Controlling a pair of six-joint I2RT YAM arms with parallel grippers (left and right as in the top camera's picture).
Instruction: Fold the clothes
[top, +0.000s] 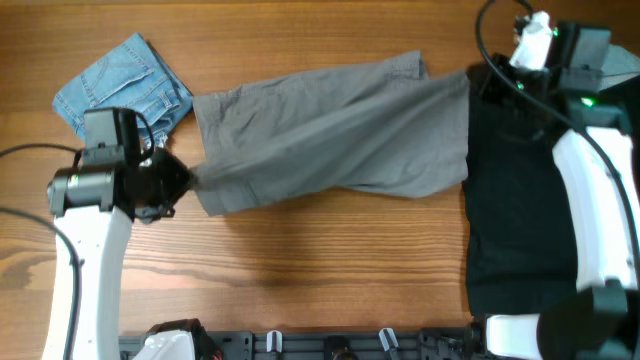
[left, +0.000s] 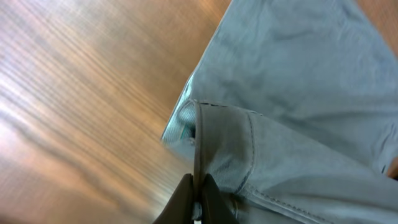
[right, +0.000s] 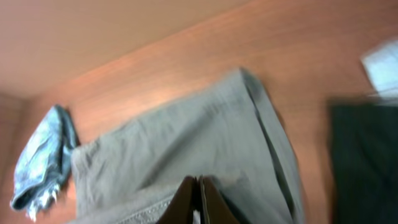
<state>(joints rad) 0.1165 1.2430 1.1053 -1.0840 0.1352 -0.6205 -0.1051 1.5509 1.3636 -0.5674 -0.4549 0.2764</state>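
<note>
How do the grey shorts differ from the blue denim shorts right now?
The grey shorts are much larger than the denim shorts. The grey shorts lie stretched across the middle of the table; the denim shorts sit bunched at its far left. The left gripper is shut on the grey shorts' edge; no gripper holds the denim shorts. Only the denim shorts rest fully on the wooden table.
</note>
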